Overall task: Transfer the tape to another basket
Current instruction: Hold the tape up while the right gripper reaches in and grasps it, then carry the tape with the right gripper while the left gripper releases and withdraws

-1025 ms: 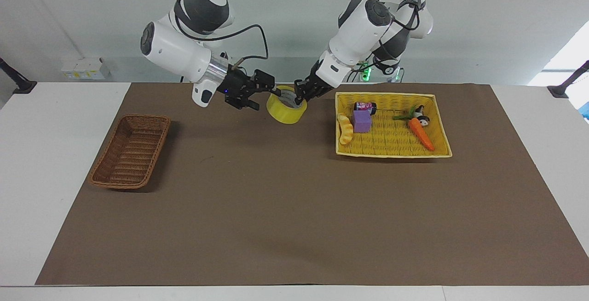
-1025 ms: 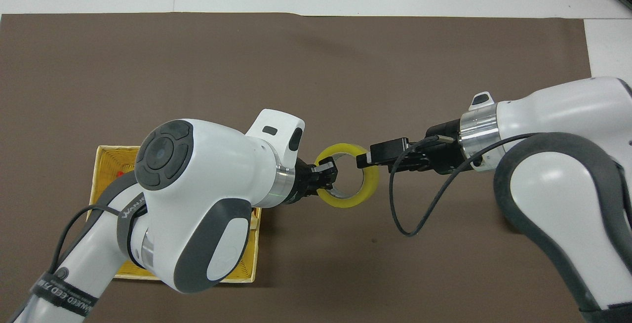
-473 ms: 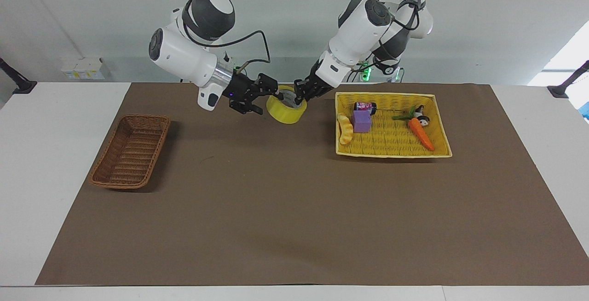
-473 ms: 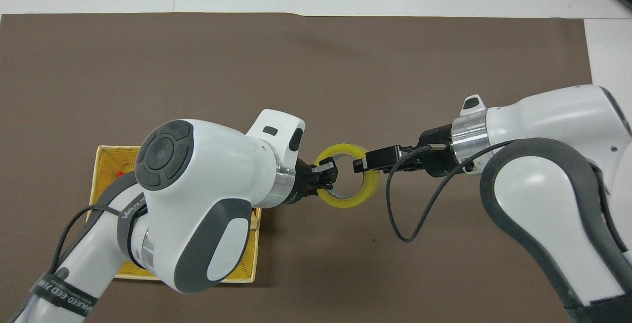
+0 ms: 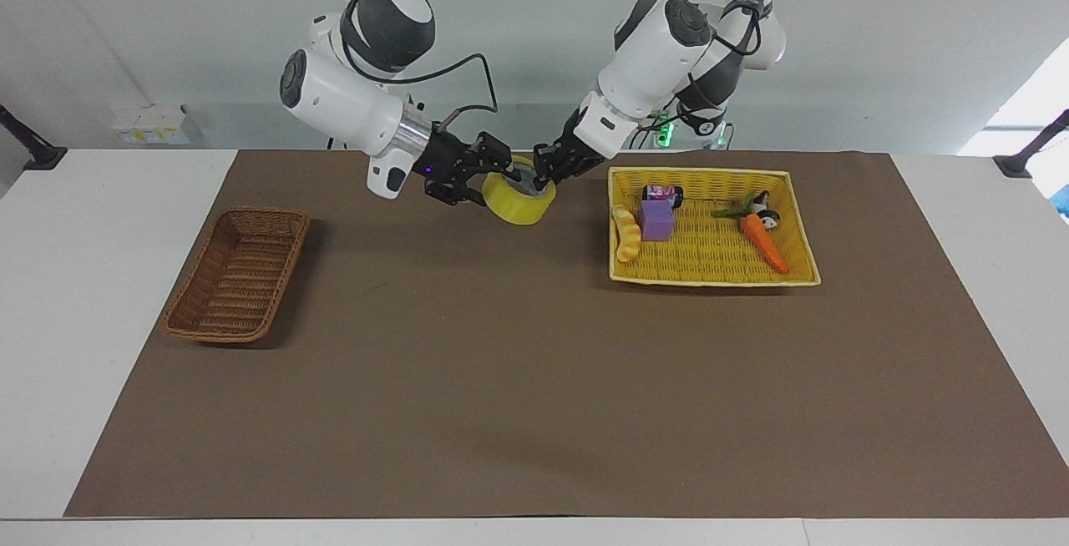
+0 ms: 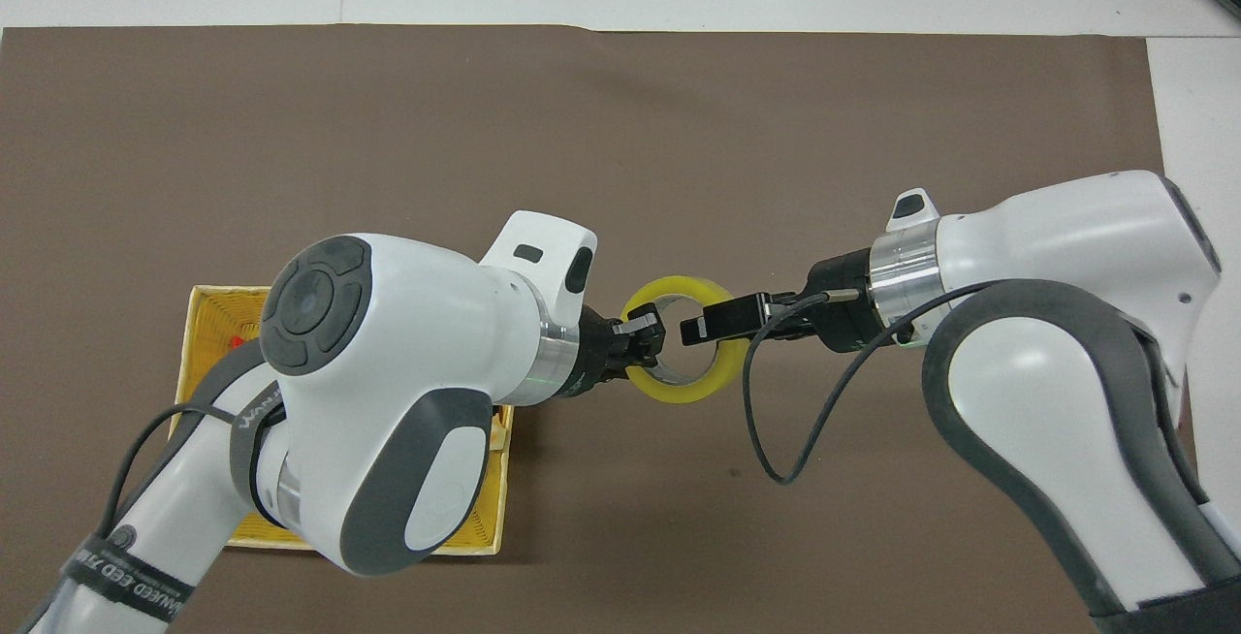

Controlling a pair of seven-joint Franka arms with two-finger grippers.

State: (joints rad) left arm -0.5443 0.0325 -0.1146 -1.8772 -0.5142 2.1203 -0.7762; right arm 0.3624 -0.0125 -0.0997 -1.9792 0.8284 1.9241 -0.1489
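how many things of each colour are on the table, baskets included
yellow: 3, tape, yellow basket, croissant
brown: 1, wicker basket
purple: 1, block
orange: 1, carrot
dark: 1, small can
black and white: 1, small toy
total: 8

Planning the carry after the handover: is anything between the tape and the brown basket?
Nothing visible. The tape, held by the left gripper, has only bare brown mat between it and the brown basket.
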